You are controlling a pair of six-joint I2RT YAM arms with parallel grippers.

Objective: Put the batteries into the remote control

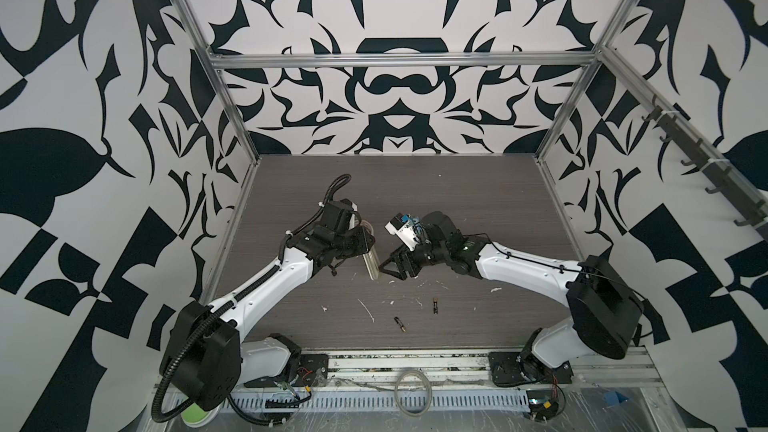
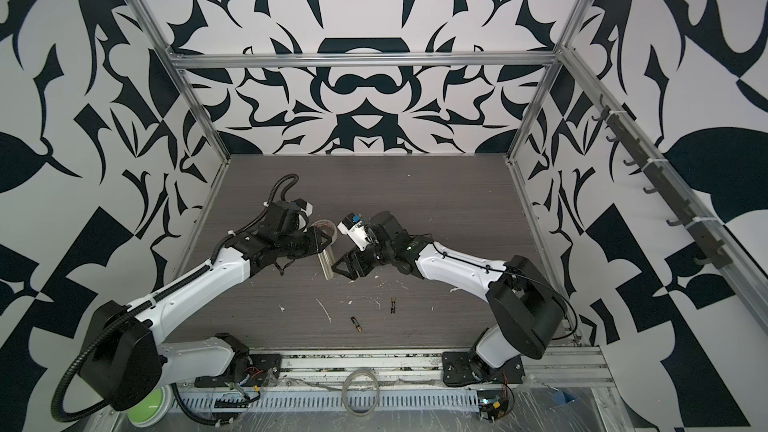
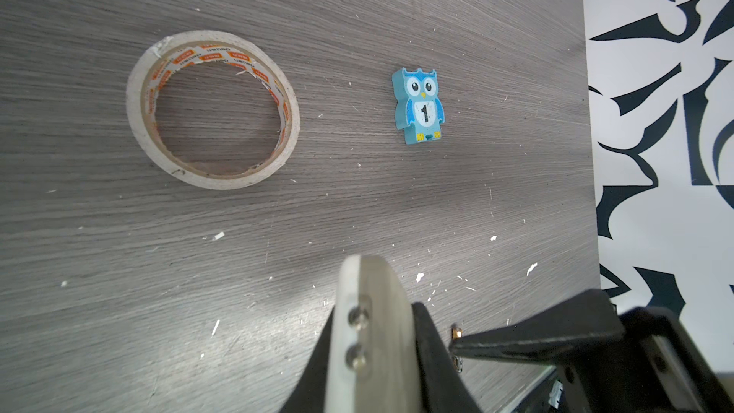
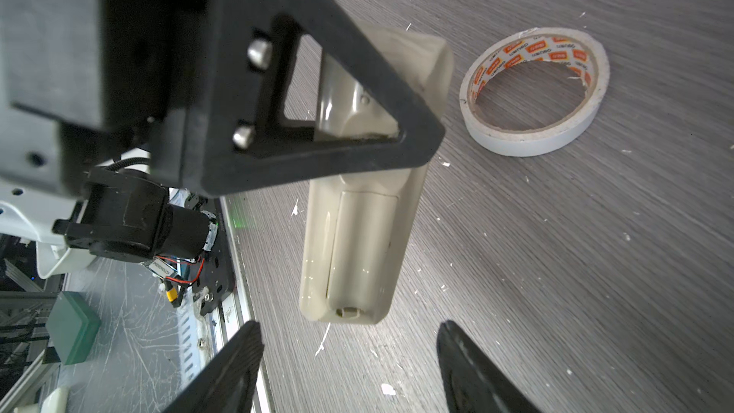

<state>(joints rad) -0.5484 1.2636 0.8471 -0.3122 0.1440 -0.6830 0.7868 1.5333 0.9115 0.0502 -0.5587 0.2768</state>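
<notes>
Left gripper (image 1: 365,249) is clamped on the remote control (image 1: 371,263), near the middle of the table (image 1: 457,201). In both top views the remote shows only as a pale strip, long axis running toward the near edge. I cannot tell whether its lower end touches the table.

The right wrist view gives the detail the top views lack. It shows the back of the remote (image 4: 357,252), with the long cover panel apparently seated, and one black triangular finger (image 4: 317,113) of the left gripper across its upper half. The right gripper (image 4: 349,335) has its fingers well apart with nothing between them, just off the remote's near end.

In the left wrist view the remote (image 3: 365,284) is edge-on between that gripper's own fingers.

The batteries (image 1: 401,323) lie loose on the table nearer the front edge, apart from each other, the second of them (image 1: 435,305) further right. They are well clear of both grippers and read clearly only in the top views.

The tape roll (image 3: 212,109) lies flat beyond the remote, half hidden from above (image 2: 325,228). The blue owl figure (image 3: 419,105) shows only in the left wrist view.
</notes>
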